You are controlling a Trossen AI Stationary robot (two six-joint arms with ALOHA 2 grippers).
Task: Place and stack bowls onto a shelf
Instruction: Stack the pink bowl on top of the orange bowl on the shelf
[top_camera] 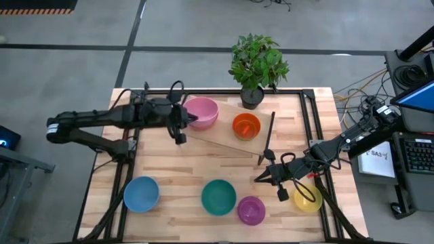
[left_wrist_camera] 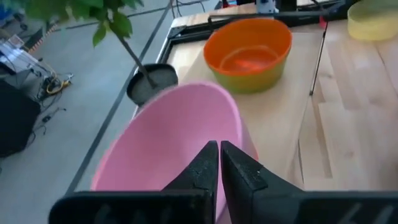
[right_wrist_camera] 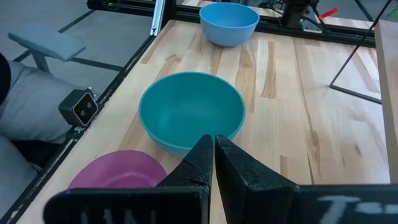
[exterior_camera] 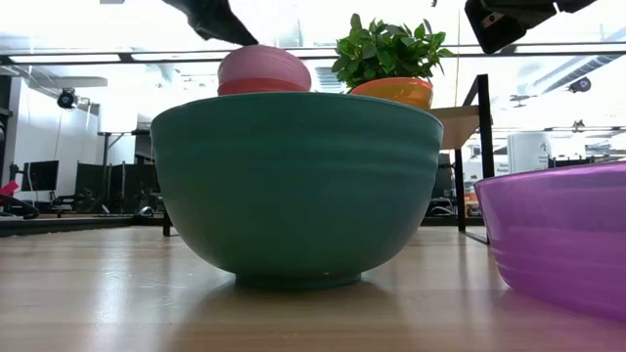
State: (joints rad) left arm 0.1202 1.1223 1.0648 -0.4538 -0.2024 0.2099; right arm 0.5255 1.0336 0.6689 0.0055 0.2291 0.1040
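Observation:
My left gripper (top_camera: pixel 184 120) reaches from the table's left edge and is shut on the pink bowl (top_camera: pixel 202 112), which sits tilted on a red-orange bowl (exterior_camera: pixel 264 88) at the shelf's (top_camera: pixel 217 139) left end. An orange bowl (top_camera: pixel 246 125) stands nested in a lime green bowl (left_wrist_camera: pixel 249 81) farther right on the shelf. My right gripper (top_camera: pixel 261 177) is shut and touches nothing; it hovers near the shelf's right front corner, behind the teal bowl (right_wrist_camera: pixel 189 112) and the purple bowl (right_wrist_camera: pixel 118 168). The blue bowl (top_camera: pixel 141 193) and the yellow bowl (top_camera: pixel 306 198) rest on the table. My left gripper holds the pink bowl at the left side of its rim (left_wrist_camera: pixel 186 155), pinched between the two fingers (left_wrist_camera: pixel 208 158). The fingers come from the table's left, slanting down. The bowl is tilted, its underside resting in the red-orange bowl. The fingers hide the exact spot of contact.
A black plant pot (top_camera: pixel 252 96) with a leafy plant stands at the table's far edge behind the shelf. Black metal frame rails (top_camera: pixel 308 122) run along the table's sides. Bare tabletop (top_camera: pixel 176 169) shows between the shelf and the front row of bowls.

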